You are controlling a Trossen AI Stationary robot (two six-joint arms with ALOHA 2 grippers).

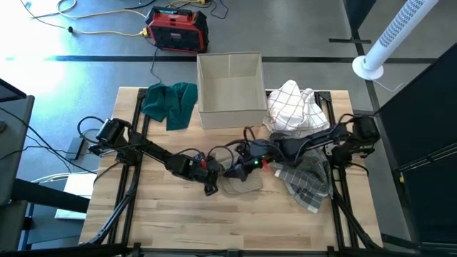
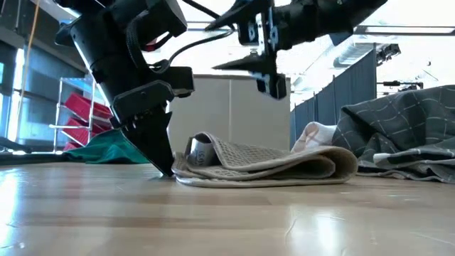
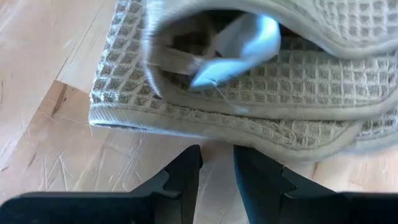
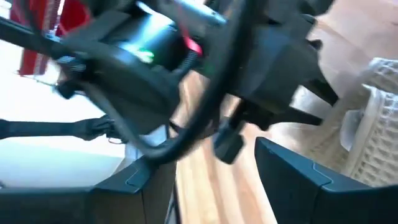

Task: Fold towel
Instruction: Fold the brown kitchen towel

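My left hand (image 2: 162,167) is nearly closed, empty, its tips on the table (image 2: 227,220) just beside the folded tan waffle towel (image 2: 266,165). My right hand (image 2: 264,67) hangs open above it.

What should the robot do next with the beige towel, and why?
Probably lift the left gripper a little away from the beige towel. The towel already lies folded in layers on the table, and the left gripper's fingers sit nearly shut at its edge, holding nothing. The right gripper hangs above, open.
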